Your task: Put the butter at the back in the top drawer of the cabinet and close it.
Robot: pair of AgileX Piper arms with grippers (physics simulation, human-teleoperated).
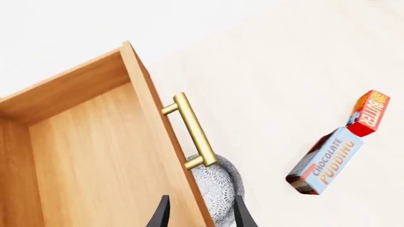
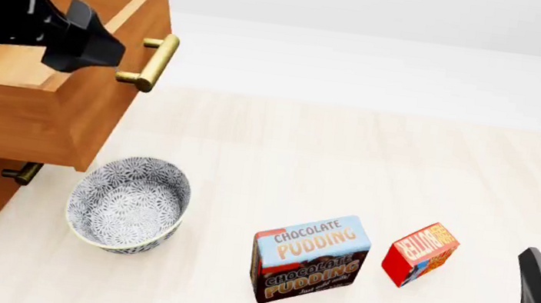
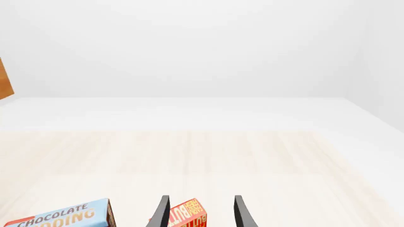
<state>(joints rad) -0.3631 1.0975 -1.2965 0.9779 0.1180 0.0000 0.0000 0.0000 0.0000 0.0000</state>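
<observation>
My left gripper (image 1: 200, 215) spread, empty, over pulled-out top drawer (image 2: 58, 114); right gripper (image 3: 200, 213) spread too (butter (image 2: 420, 254) untouched w/ pudding box (image 2: 309, 258)).

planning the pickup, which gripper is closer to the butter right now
Right. The right gripper sits open just on the near side of the butter, which shows between its fingers in its wrist view. The left gripper is far off, above the open top drawer.

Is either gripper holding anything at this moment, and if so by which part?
Nothing is held. The left gripper hangs open above the pulled-out top drawer, and the right gripper is open near the butter, which sits on the table.
</observation>
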